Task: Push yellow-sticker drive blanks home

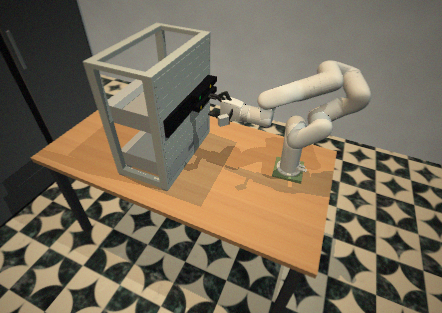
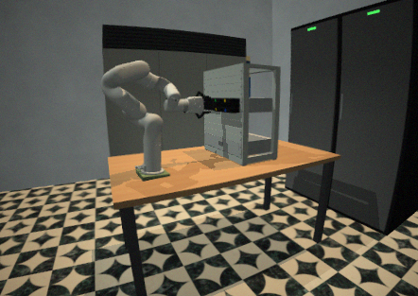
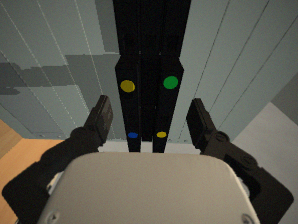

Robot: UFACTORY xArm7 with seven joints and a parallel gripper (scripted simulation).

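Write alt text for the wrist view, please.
The open claw faces black drive blanks in a grey rack front, holding nothing. Four round stickers show: yellow, green, blue, and a second yellow.

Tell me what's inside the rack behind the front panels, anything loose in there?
Through the open frame of the rack, only grey cross shelves show, with nothing loose on them. The depth behind the black chassis is covered by the panels and cannot be seen.
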